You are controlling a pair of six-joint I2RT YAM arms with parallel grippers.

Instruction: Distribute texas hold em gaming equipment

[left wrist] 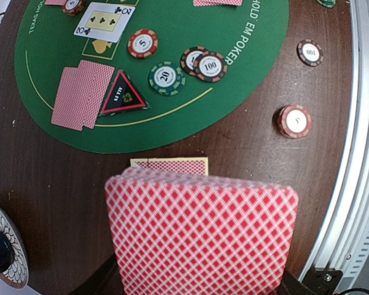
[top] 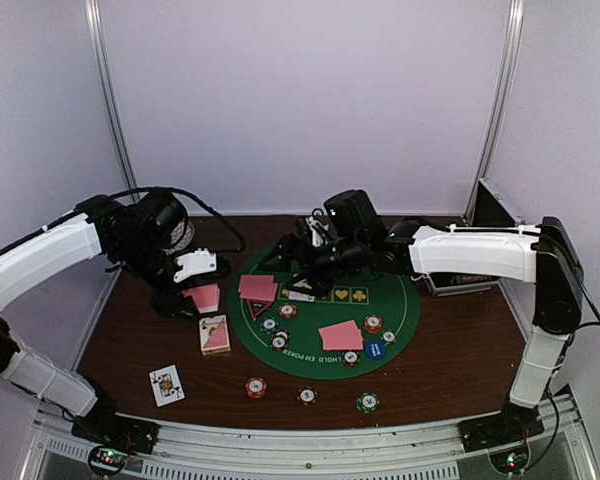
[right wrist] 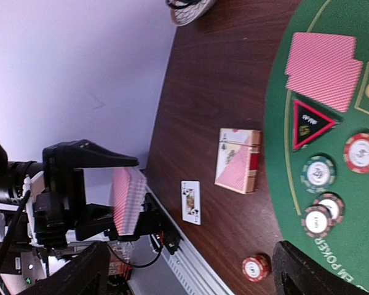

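My left gripper (top: pixel 198 285) is shut on a deck of red-backed cards (left wrist: pixel 203 233), held on edge above the brown table left of the green mat (top: pixel 400 315). The deck hides its fingers in the left wrist view. A card box (left wrist: pixel 170 165) lies near the deck. On the mat are two face-down card pairs (top: pixel 258 288) (top: pixel 340 335), a red triangle (left wrist: pixel 122 95), a face-up club card (left wrist: pixel 104 21) and several striped chips (left wrist: pixel 166 78). My right gripper (top: pixel 298 268) hovers over the mat's far side, open and empty, fingers (right wrist: pixel 86 270) wide apart.
A face-up card (top: pixel 166 385) lies near the front left edge. Three loose chips (top: pixel 256 387) (top: pixel 307 396) (top: pixel 368 402) sit off the mat at the front. The chip case (top: pixel 480 240) stands at the back right. A patterned plate (left wrist: pixel 3 258) is by my left gripper.
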